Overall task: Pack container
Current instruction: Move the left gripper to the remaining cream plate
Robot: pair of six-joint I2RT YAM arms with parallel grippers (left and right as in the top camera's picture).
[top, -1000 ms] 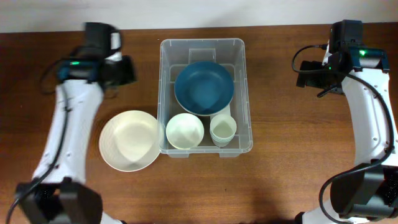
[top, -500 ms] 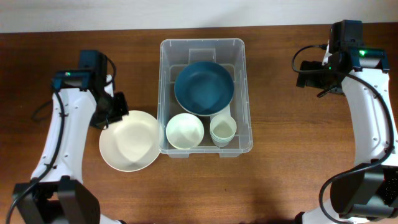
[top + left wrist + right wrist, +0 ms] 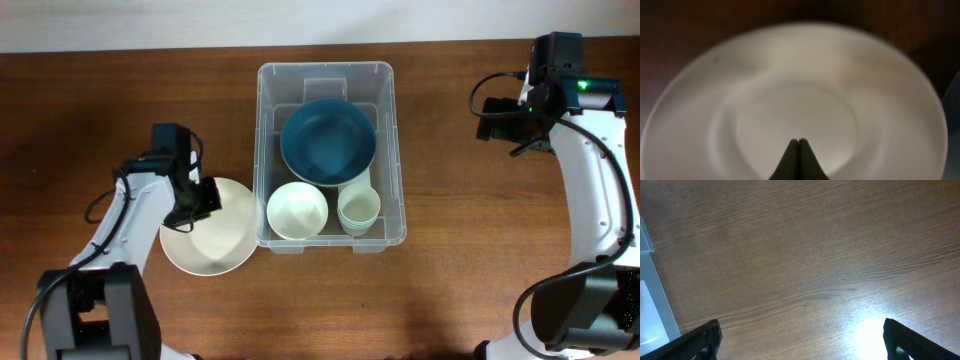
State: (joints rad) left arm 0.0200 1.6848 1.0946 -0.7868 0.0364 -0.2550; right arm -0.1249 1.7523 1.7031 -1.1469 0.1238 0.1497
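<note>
The clear plastic container (image 3: 325, 66) stands mid-table. Inside it are a dark blue bowl (image 3: 328, 140), a small pale bowl (image 3: 297, 210) and a pale cup (image 3: 358, 208). Just left of the container a wide cream plate (image 3: 215, 240) lies on the table. My left gripper (image 3: 203, 204) hovers over the plate's left half. In the left wrist view its tips (image 3: 799, 141) are shut, with nothing between them, above the plate (image 3: 790, 85). My right gripper (image 3: 497, 118) is at the back right, open over bare wood (image 3: 802, 330), apart from the container's corner (image 3: 654, 305).
The table is dark brown wood (image 3: 470, 280). A pale wall strip runs along its far edge (image 3: 320, 20). The container's side wall shows at the right edge of the left wrist view (image 3: 954, 105).
My left arm swung from the back left down and toward the front until it came over the cream plate, and its jaws closed. The right arm and the dishes have not moved.
</note>
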